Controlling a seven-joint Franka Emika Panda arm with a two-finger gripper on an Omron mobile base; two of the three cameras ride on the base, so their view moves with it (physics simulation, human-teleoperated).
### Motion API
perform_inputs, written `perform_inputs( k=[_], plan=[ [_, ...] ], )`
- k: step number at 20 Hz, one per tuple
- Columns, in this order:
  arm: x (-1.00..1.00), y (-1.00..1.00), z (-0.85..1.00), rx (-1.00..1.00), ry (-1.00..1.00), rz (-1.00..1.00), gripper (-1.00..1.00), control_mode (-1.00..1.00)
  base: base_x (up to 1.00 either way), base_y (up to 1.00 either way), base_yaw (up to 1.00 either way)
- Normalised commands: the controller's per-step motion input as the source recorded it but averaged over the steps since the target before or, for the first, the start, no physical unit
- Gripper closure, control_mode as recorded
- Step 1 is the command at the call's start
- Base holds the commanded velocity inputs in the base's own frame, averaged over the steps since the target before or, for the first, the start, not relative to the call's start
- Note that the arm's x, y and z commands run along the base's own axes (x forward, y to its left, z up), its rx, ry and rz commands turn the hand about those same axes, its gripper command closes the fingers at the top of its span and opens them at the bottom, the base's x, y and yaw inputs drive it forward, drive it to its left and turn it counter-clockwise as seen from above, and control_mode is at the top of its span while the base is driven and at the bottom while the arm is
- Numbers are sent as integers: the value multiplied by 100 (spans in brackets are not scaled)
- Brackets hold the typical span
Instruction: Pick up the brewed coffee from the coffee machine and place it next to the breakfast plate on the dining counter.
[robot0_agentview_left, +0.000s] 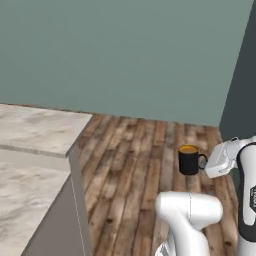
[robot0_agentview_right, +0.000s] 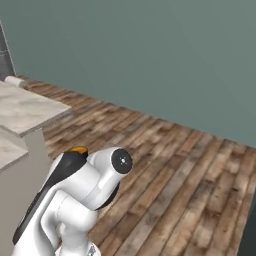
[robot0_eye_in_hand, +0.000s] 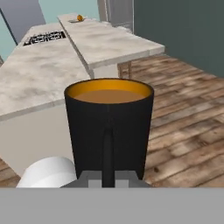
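Observation:
The brewed coffee, a black mug (robot0_agentview_left: 188, 160) with orange-brown liquid, hangs upright in the air over the wooden floor. My gripper (robot0_agentview_left: 203, 161) is shut on its side handle from the right. In the hand view the mug (robot0_eye_in_hand: 109, 124) stands close ahead, and my gripper (robot0_eye_in_hand: 108, 177) clamps the handle at the bottom. The mug's orange rim (robot0_agentview_right: 78, 149) peeks out behind my arm. The dining counter (robot0_agentview_left: 35, 127) lies to the left, apart from the mug. On the far end of the counter (robot0_eye_in_hand: 48, 74) sits a small orange-topped item (robot0_eye_in_hand: 79, 18), too small to identify. The coffee machine is out of view.
A black gas hob (robot0_eye_in_hand: 43, 38) is set into the counter's far part. Wooden stool legs (robot0_eye_in_hand: 124, 69) stand under the counter's overhang. A teal wall (robot0_agentview_left: 125, 55) closes the back, with a dark panel (robot0_agentview_left: 242, 90) at the right. Open wooden floor (robot0_agentview_right: 180, 175) lies between counter and wall.

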Motion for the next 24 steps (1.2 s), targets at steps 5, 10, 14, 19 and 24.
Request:
perform_inputs(
  k=[5,10,14,19,24],
  plan=[
    [0,0,0,0,0,0,100,100,100,-68,33],
    [0,0,0,0,0,0,100,100,100,-39,44],
    [0,0,0,0,0,0,100,100,100,-31,48],
    [0,0,0,0,0,0,100,100,100,-30,47],
    [0,0,0,0,0,0,100,100,100,-49,44]
  ],
)
